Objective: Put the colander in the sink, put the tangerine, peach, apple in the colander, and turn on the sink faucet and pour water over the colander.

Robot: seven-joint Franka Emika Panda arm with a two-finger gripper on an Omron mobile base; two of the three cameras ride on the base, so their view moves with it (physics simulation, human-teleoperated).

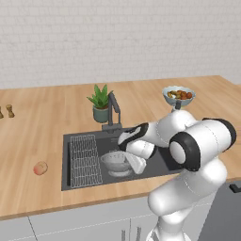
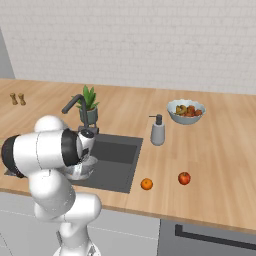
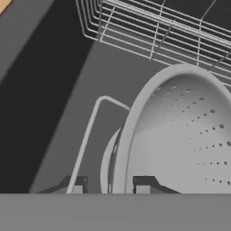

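The whitish perforated colander (image 1: 114,160) (image 3: 189,135) is low inside the dark sink (image 1: 94,137) (image 3: 49,103), beside the wire rack (image 1: 85,160) (image 3: 158,27). My gripper (image 1: 137,164) (image 3: 110,188) is open over the colander's rim, one fingertip inside the bowl and one outside. The angular faucet (image 1: 113,110) (image 2: 73,104) stands behind the basin with no water running. The peach (image 1: 40,168) lies on the counter left of the sink. The tangerine (image 2: 146,184) and the red apple (image 2: 184,178) lie on the counter right of the sink.
A potted plant (image 1: 100,103) (image 2: 89,106) stands by the faucet. A soap dispenser (image 2: 158,131) and a pale bowl of mixed fruit (image 1: 179,95) (image 2: 186,111) are at the sink's right. Two small shakers (image 1: 9,111) (image 2: 18,99) stand far left.
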